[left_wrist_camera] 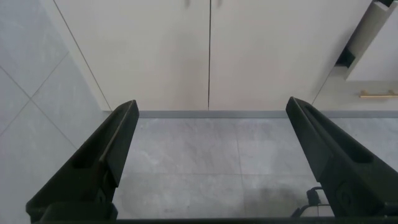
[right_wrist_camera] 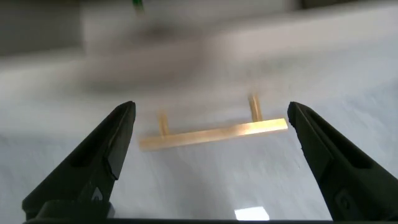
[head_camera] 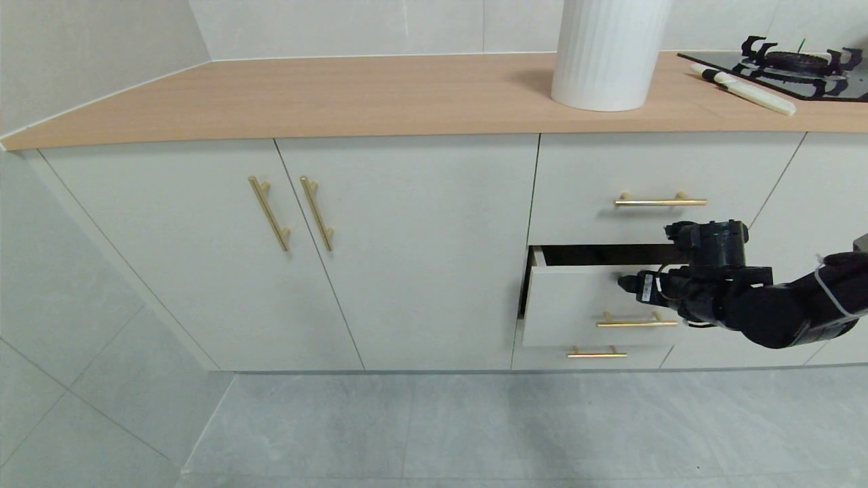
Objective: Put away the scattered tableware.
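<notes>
On the wooden counter point(head_camera: 380, 95) at the far right, a long white utensil with a black band point(head_camera: 742, 89) lies beside the hob. Below it the middle drawer point(head_camera: 583, 298) stands pulled out a little, with a dark gap above its front. My right gripper point(head_camera: 637, 285) hovers in front of that drawer front, just above its gold handle point(head_camera: 636, 322). The right wrist view shows the right gripper point(right_wrist_camera: 210, 112) open, with a gold handle point(right_wrist_camera: 214, 132) between the fingers and a short way off. My left gripper point(left_wrist_camera: 211, 104) is open and empty, in front of the cabinets, well above the floor.
A tall white ribbed container point(head_camera: 607, 54) stands on the counter near a black gas hob point(head_camera: 793, 68). Two cabinet doors with gold handles point(head_camera: 291, 211) are shut to the left. The top drawer point(head_camera: 660, 200) is shut. Grey floor tiles point(head_camera: 434, 427) lie open in front.
</notes>
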